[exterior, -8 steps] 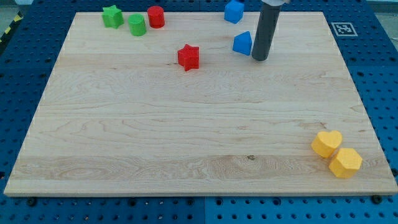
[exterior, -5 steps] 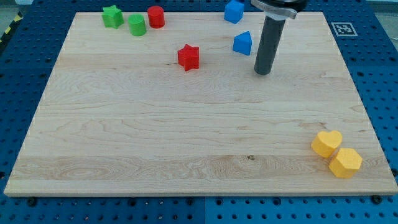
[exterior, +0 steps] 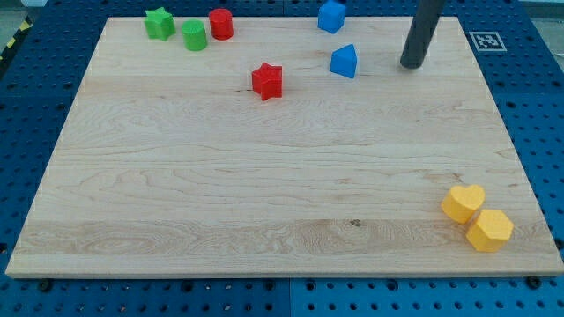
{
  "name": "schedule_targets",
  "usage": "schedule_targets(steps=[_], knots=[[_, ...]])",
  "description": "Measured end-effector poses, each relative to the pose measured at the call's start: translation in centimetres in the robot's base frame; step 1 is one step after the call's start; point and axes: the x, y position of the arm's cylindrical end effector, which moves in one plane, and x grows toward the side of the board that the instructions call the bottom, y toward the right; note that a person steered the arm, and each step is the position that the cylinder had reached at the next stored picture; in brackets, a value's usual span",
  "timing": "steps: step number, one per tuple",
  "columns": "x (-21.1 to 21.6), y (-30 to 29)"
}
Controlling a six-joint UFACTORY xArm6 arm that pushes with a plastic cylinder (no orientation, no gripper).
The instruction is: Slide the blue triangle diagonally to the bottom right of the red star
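Wooden board point(exterior: 264, 176) on a blue pegboard bench. We have no fingers, only a rod, its upper part cut off at the view's top. My tip point(exterior: 411, 65) rests right of the blue triangle point(exterior: 345, 62), apart from it. Red star point(exterior: 267, 80) lies left of the triangle.

We see my tip point(exterior: 411, 65) near the board's top, right of the blue triangle point(exterior: 345, 62), not touching. The red star point(exterior: 267, 80) sits further left.
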Motion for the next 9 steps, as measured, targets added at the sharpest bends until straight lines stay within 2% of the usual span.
schedule_targets(steps=[1,2,3,6,7,8,9], knots=[[-3.1,-3.7],[-3.8,-8.1],[-2.0,-10.7],[10.3,-9.8],[9.9,-11.3],[5.3,-14.1],[4.8,-11.6]])
